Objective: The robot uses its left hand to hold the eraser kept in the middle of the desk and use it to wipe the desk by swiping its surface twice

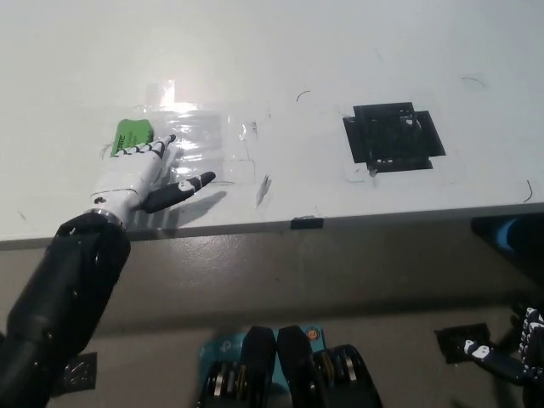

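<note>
Here, white left hand fingers spread, holding nothing, green eraser just beyond fingertips

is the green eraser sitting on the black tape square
No, the green eraser lies at the desk's left by the left hand, far from the black tape square.

Lab-style test bench — plain white desk, black tape square, clear tape patch.

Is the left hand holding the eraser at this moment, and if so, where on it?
No: the left hand lies over the green eraser's near end, not gripping it.
</note>
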